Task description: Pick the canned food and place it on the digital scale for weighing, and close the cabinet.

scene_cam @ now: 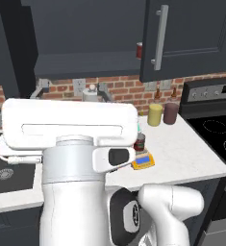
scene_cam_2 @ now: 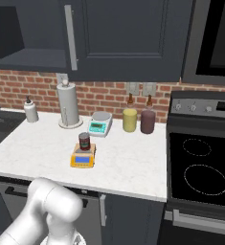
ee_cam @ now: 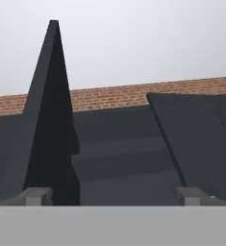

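Left base view: the canned food (scene_cam: pixel 140 142) is standing on the digital scale (scene_cam: pixel 143 161); the cabinet (scene_cam: pixel 186 38) door is hanging open.
Right base view: white-grey scale (scene_cam_2: pixel 100 124) is sitting behind on the desk (scene_cam_2: pixel 128 167).
Hand view: tool (ee_cam: pixel 112 196) fingertips are standing wide apart, gripping nothing.

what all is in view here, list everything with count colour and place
canned food: 1, dark red, on the digital scale
digital scale: 1, yellow-orange, counter front
white-grey scale: 1, by the wall
paper towel roll: 1, white, left of it
jars: 2, yellow and maroon, beside the stove
soap bottle: 1, white, counter left
stove: 1, black, right
cabinet: 1, charcoal-blue, door open
pincer: 1, fingertips apart, facing the cabinet
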